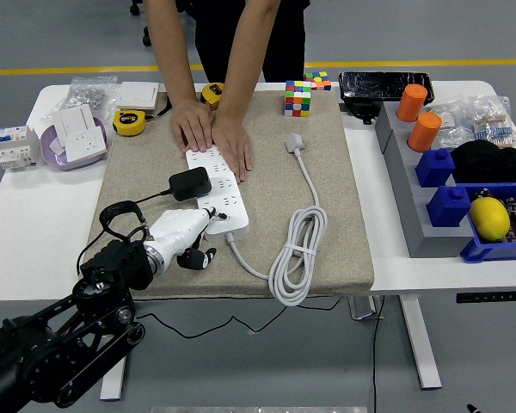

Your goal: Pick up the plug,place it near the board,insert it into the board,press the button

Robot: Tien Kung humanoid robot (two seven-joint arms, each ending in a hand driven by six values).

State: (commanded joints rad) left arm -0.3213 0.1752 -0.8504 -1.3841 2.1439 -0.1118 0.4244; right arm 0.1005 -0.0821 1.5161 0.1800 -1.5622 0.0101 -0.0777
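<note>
Nowhere legible print on board.
</note>
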